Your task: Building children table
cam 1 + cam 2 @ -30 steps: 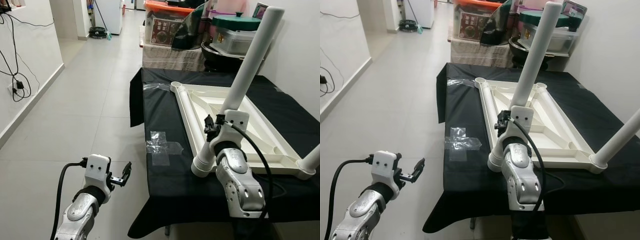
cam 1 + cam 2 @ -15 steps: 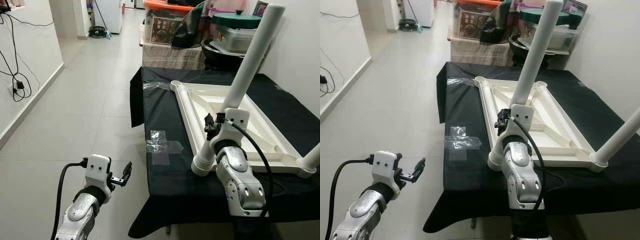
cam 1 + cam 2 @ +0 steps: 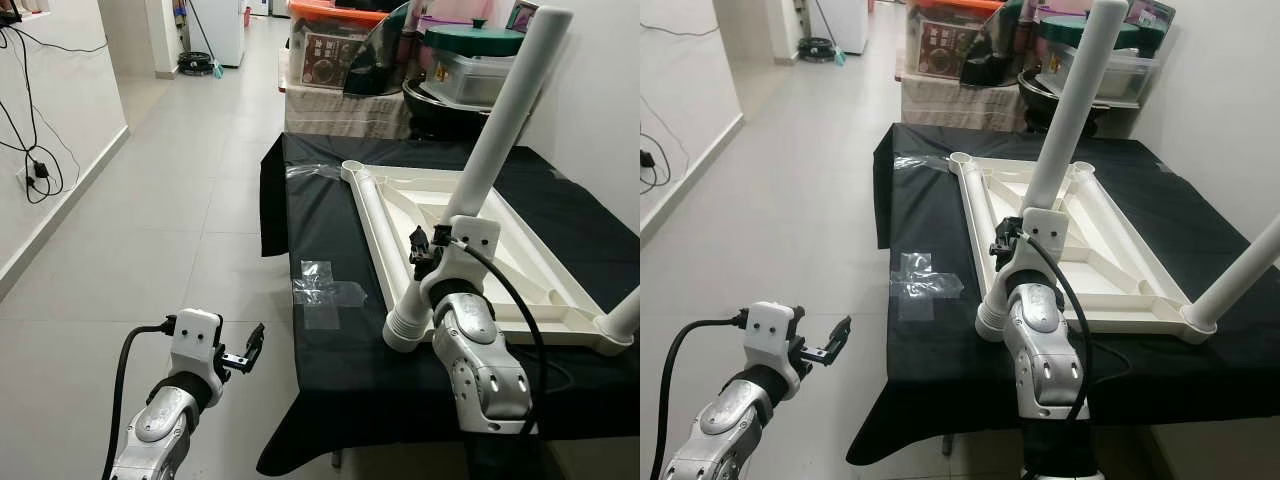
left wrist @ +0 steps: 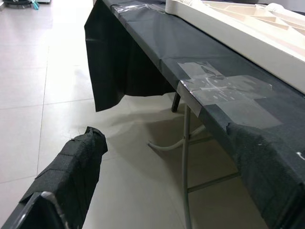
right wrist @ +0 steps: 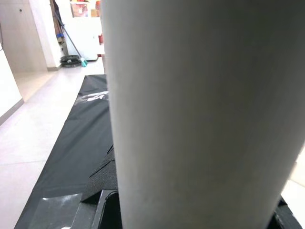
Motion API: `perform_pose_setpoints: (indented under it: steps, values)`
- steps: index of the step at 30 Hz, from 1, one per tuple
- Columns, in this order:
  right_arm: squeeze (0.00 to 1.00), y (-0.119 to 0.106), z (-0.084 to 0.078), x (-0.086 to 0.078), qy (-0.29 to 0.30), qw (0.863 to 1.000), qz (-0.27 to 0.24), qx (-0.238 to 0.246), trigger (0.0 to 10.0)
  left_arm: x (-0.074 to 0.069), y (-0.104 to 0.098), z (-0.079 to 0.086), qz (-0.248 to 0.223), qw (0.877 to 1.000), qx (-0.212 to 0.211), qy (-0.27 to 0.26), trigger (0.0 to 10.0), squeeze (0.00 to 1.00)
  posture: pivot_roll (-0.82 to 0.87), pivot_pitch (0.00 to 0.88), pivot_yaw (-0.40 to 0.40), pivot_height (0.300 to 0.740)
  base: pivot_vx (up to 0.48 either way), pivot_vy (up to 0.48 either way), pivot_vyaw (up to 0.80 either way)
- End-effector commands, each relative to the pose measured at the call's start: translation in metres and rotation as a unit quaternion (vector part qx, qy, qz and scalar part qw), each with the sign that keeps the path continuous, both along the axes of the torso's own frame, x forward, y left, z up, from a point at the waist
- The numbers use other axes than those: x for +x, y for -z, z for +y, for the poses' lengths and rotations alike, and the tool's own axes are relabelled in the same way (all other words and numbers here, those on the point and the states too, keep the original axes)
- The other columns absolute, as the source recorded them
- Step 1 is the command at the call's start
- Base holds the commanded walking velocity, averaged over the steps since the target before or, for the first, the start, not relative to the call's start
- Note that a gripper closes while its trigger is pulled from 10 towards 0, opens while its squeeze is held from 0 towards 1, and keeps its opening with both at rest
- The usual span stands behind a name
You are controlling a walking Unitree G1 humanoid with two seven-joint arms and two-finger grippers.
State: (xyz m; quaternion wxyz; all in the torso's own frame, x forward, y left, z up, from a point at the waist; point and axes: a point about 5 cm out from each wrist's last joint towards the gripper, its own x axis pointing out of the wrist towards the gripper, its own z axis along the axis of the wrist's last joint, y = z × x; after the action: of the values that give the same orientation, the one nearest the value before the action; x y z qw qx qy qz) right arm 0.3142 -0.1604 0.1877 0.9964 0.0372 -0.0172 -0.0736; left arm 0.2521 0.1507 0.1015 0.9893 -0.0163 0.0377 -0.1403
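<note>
A white children's table top [image 3: 372, 215] lies upside down on a black-clothed table [image 3: 320, 230]. A long white table leg [image 3: 500, 120] rises at a slant from its near left corner socket [image 3: 405, 325]. My right gripper [image 3: 428, 250] is shut on the table leg low down. In the right wrist view the table leg [image 5: 190, 109] sits between black fingers [image 5: 102, 191]. A second leg [image 3: 625, 320] stands in the near right corner. My left gripper [image 3: 250, 345] hangs open over the floor, left of the table, with nothing between its fingers [image 4: 76, 171].
Clear tape patches [image 3: 325, 290] are stuck on the cloth near the table's left edge. Boxes and a green-lidded container [image 3: 470, 50] crowd the far end. Cables [image 3: 35, 170] hang on the left wall. Open tiled floor [image 3: 180, 200] stretches along the left.
</note>
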Motion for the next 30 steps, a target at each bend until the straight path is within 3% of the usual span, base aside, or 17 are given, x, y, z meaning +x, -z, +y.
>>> perform_pose_setpoints:
  steps: [1,30]
  values:
    - [0.23,0.0122,-0.0094,-0.0005,0.027,0.999,0.028,0.010,10.0,-0.0005,0.0023,-0.0029,0.002,1.000,-0.002,0.006,10.0,0.00,0.09,0.000,-0.094,0.740,0.000,0.000,0.00]
    - [0.23,0.0099,-0.0081,-0.0013,0.025,0.999,0.019,0.012,10.0,0.0001,0.0027,-0.0037,0.001,1.000,-0.001,0.009,10.0,0.00,0.09,0.000,-0.094,0.740,0.000,0.000,0.00]
